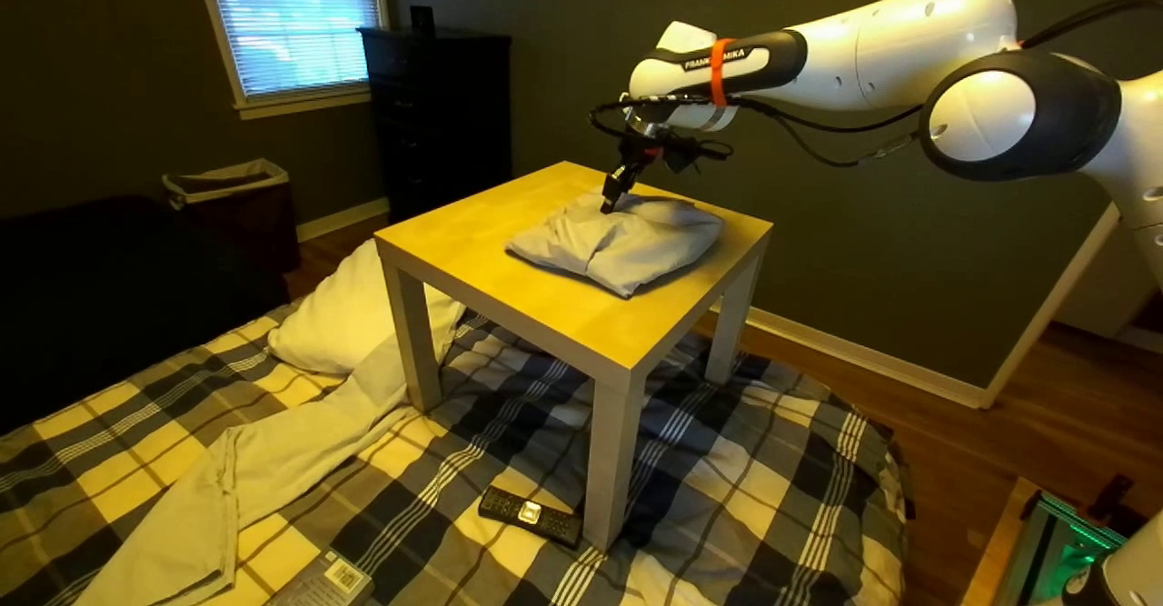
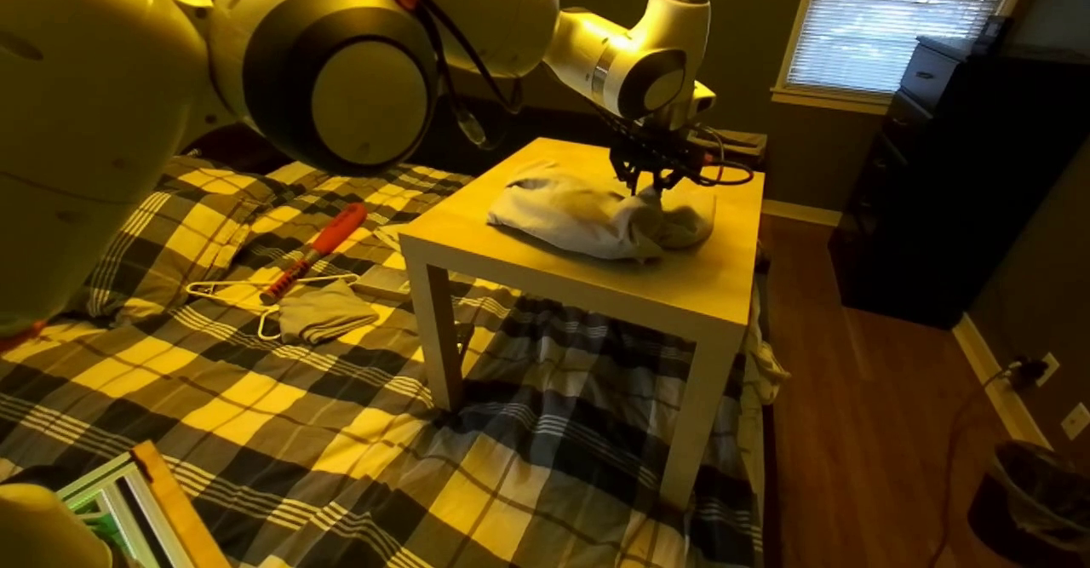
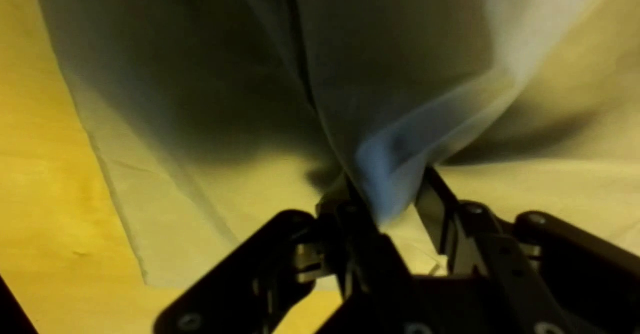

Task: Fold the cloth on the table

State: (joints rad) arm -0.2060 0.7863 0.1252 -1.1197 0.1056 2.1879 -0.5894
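Below, plaid bedspread [image 1: 781,474]: dark and pale checks, filling the lower part of both exterior views.
Square table [image 1: 472,235]: stands on the bedspread, with a yellow wooden top and pale legs.
Grey-white cloth [image 1: 631,247]: on the table, layered over itself into a wrinkled bundle.
Cloth's progress: looks partly folded; layers overlap, but puffy creases and uneven edges suggest flattening and squaring remain.
Black gripper [image 3: 391,189]: points down at the cloth, fingers [image 3: 436,214] parted either side of a raised fold [image 3: 395,161]; no tight pinch shows.
Raised fold: soft peak, blurred up close, perhaps the next part to lay flat.
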